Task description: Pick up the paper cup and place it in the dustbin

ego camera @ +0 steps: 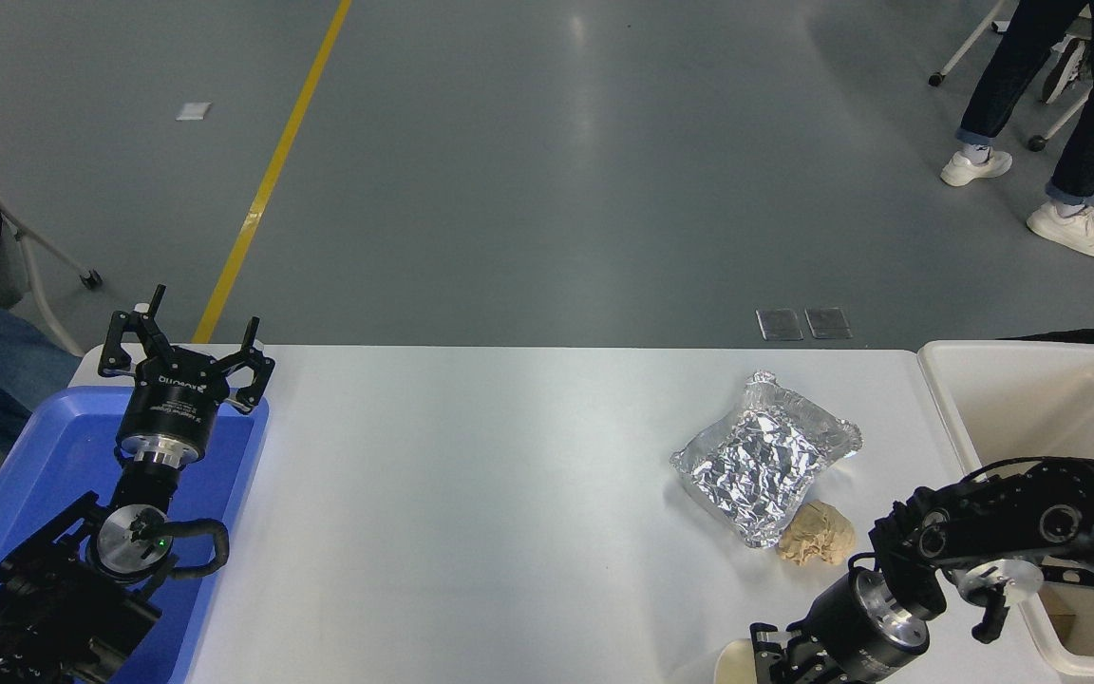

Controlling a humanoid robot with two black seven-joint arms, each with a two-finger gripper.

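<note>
The cup [733, 665] sits at the table's [509, 494] near edge, low in the head view and cut off by the bottom border, so only part of its cream rim and pale inside shows. The right gripper [780, 663] is pressed up against the cup's right side, pointing toward the camera's lower edge; its fingers run out of the picture, so I cannot tell whether they are spread, closed, or gripping the cup. The right arm bends in from the right edge, its elbow crossing the near left wall of the bin [974, 380], a big cream tub at the table's right end (something tan lies on its floor). Between the arm and the table's middle lie a foil packet [763, 454] and, touching its near corner, a crumpled tan paper ball [818, 543]; both are well clear of the cup. The left gripper [186, 356] is parked at the far left above a blue tray [44, 446], pointing away from the camera with its fingers spread apart and nothing between them. A person's legs [1041, 104] in dark trousers and white shoes stand on the grey floor at the top right, by a chair on castors
</note>
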